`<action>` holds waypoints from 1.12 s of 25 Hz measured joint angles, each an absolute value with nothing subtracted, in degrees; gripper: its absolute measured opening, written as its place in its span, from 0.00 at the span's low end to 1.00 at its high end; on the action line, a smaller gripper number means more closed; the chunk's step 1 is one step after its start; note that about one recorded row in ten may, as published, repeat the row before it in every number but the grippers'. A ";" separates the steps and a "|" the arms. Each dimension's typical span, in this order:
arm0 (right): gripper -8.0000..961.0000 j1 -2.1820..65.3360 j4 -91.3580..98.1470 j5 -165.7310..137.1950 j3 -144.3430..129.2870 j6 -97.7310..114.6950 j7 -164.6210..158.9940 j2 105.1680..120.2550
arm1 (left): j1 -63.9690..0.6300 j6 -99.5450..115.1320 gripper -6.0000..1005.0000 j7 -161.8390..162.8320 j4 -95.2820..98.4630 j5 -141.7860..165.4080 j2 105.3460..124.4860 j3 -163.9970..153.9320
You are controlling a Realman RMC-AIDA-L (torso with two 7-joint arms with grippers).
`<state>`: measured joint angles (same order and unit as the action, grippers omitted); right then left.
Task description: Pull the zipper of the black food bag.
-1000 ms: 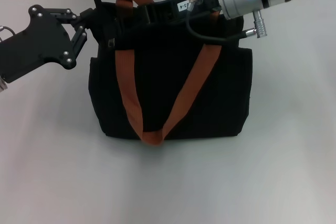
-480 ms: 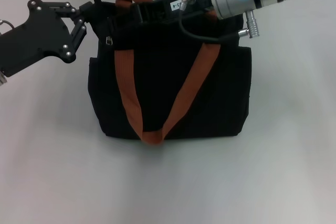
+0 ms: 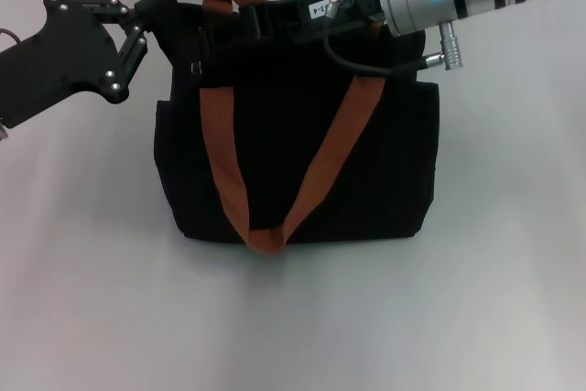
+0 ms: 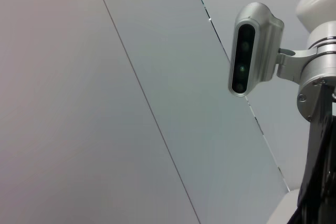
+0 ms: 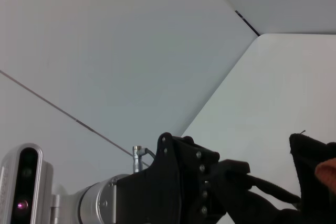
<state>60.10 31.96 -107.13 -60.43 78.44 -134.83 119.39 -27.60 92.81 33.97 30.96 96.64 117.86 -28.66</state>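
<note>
The left gripper (image 3: 163, 17) sits at the bag's (image 3: 385, 171) top left corner, its black fingers (image 3: 146, 20) reaching onto the fabric edge; they pinch the fabric there. Just right of them, the small silver zipper (image 3: 194, 68) pull hangs on the near face below the top edge, pointing down. The bag stands upright on the white table (image 3: 293, 318), its long axis running left to right, with 2 orange handles (image 3: 224, 162), one draped down the front in a V, the other arching over the top. The right gripper (image 3: 265, 17) lies across the bag's top from the right, its silver wrist behind it; its fingers are hidden against the black fabric, so their state cannot be told. The left wrist view shows a wall, a silver camera housing (image 4: 252, 48), and the right arm's silver wrist and black gripper. The right wrist view shows the left gripper (image 5: 262, 190) side-on, pinching the bag's corner (image 5: 315, 161), which the head view shows only from above.
</note>
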 joint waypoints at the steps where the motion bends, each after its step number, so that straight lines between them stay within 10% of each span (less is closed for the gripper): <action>1: 0.43 59.99 32.02 -107.13 -60.42 78.52 -134.84 119.39 | -27.60 92.82 0.06 33.98 31.04 96.52 117.86 -28.65; 28: 0.43 60.92 32.14 -106.96 -61.99 78.64 -134.44 119.53 | -27.35 95.67 0.07 34.63 31.20 95.34 117.77 -28.96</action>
<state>60.92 32.14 -106.96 -61.99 78.64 -134.44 119.53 -27.35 95.67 34.63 31.20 95.34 117.77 -28.96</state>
